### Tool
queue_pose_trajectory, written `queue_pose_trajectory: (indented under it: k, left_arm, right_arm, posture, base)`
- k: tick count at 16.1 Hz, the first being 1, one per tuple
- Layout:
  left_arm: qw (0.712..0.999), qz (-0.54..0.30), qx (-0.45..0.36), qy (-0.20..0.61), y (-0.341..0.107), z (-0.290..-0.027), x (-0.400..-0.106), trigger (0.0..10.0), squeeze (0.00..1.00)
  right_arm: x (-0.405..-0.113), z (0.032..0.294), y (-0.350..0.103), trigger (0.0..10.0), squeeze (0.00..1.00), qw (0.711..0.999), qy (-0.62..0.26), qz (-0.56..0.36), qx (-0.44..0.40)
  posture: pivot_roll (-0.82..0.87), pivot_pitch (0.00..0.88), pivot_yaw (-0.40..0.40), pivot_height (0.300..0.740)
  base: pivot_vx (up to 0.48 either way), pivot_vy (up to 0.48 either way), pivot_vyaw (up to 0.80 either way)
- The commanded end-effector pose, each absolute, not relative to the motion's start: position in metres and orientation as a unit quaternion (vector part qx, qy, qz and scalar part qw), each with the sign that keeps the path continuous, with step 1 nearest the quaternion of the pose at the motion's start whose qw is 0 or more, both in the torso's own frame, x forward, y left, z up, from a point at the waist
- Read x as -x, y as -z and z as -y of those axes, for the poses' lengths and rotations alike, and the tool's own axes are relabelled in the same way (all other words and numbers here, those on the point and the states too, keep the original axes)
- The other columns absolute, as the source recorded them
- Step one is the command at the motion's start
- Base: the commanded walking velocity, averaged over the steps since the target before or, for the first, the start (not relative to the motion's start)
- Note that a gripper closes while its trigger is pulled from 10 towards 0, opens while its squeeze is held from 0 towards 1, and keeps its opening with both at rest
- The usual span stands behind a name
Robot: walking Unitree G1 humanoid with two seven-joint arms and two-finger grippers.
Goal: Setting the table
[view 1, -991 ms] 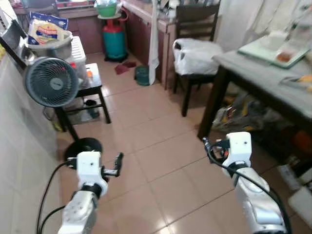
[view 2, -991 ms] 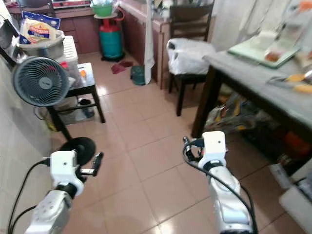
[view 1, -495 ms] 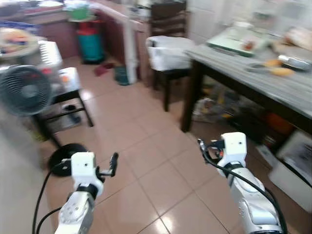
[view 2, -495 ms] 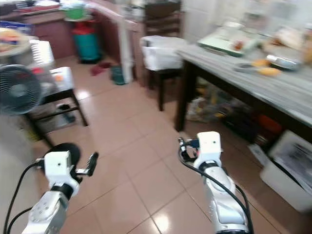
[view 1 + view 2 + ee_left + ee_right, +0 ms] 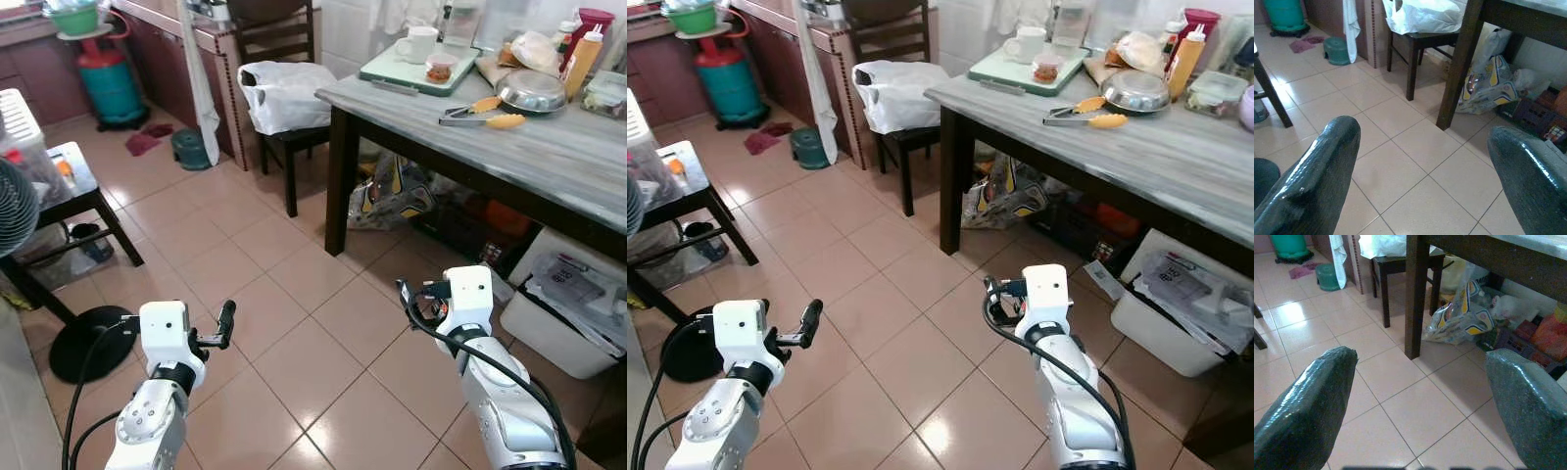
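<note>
The camera had swung right, bringing the table [image 5: 549, 147] fully into the upper right, with its tray [image 5: 416, 67], mug [image 5: 418, 43], steel bowl [image 5: 530, 90] and tongs [image 5: 482, 116]. The left gripper [image 5: 1415, 161] and right gripper [image 5: 1415, 396] were spread wide and empty, high over the floor tiles, so the approach seemed unfinished.

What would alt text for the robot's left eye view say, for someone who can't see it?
A robot holds its left gripper and right gripper out, both empty, over a tiled floor as it faces a grey table bearing a tray, mug, tongs and metal bowl.
</note>
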State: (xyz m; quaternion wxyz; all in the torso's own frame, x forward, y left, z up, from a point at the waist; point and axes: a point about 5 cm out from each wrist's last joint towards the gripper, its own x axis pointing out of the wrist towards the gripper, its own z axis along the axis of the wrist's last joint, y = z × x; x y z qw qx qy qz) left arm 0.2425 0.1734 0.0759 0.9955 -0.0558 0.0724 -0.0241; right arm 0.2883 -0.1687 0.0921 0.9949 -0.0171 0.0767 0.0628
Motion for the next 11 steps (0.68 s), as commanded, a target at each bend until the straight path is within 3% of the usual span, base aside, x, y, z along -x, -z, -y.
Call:
queue_pose_trajectory:
  k: [1,3,6,11]
  left_arm:
    - [0.996,-0.075,0.053,0.025,-0.0764,-0.1767,-0.2407,10.0,0.00]
    - [0.995,-0.075,0.052,0.029,-0.0762,-0.1762,-0.2405,10.0,0.00]
    - [0.995,-0.076,0.051,0.032,-0.0754,-0.1758,-0.2402,10.0,0.00]
    - [0.995,-0.075,0.051,0.041,-0.0754,-0.1727,-0.2393,10.0,0.00]
  right_arm:
    - [-0.2889,0.1663,-0.0952,10.0,0.00,0.995,-0.064,-0.072,0.015]
    - [-0.2887,0.1658,-0.0951,10.0,0.00,0.995,-0.067,-0.073,0.015]
    - [-0.2893,0.1654,-0.0951,10.0,0.00,0.995,-0.068,-0.072,0.014]
    - [-0.2878,0.1652,-0.0947,10.0,0.00,0.995,-0.067,-0.071,0.013]
  posture:
    - [-0.14,0.042,0.046,0.740]
    - [-0.13,0.042,0.045,0.740]
    - [-0.13,0.039,0.044,0.740]
    - [-0.14,0.042,0.048,0.740]
  base:
    - [0.000,0.000,0.00]
    - [0.000,0.000,0.00]
    - [0.000,0.000,-0.80]
    - [0.285,0.000,-0.74]
